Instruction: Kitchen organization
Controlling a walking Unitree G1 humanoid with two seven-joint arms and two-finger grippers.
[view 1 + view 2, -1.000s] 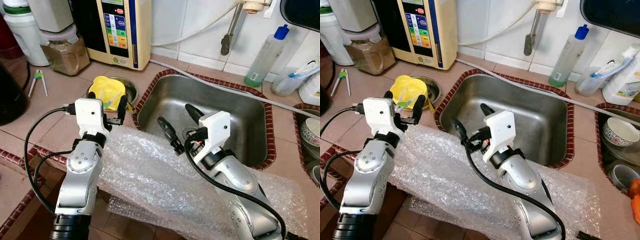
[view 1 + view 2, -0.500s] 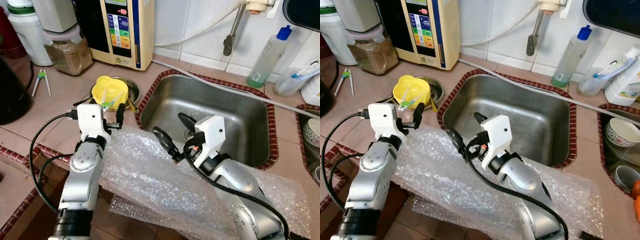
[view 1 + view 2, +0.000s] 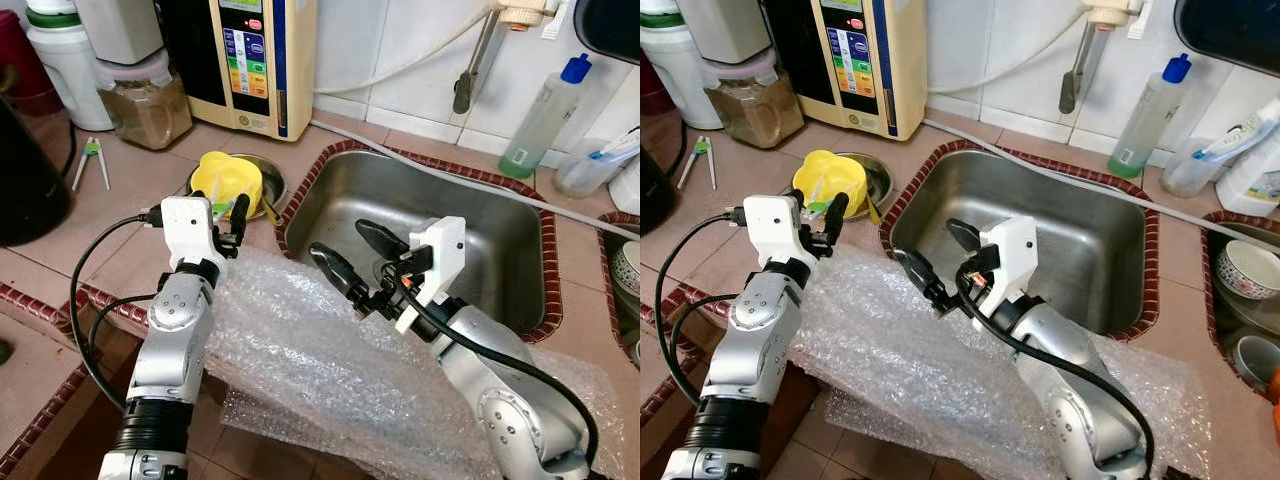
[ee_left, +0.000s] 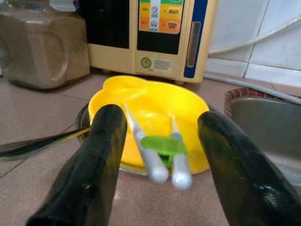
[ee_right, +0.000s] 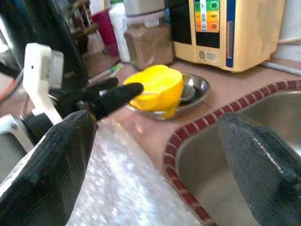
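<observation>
Tongs (image 4: 162,155) (green clip) visible between spread left fingers (image 4: 101,160); right fingers (image 5: 61,155) wide.

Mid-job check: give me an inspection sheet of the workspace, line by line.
Surface: tiled counter, steel sink set in.
Job's things: bubble wrap draped over counter edge; yellow bowl on a metal dish, tongs resting in it.
Clutter: jar, bottle, second tongs.
Grippers: left gripper open, facing the bowl; right gripper open at sink's edge above the wrap.
Cables: black leads on both arms.
Surroundings: water purifier, tiled wall.
</observation>
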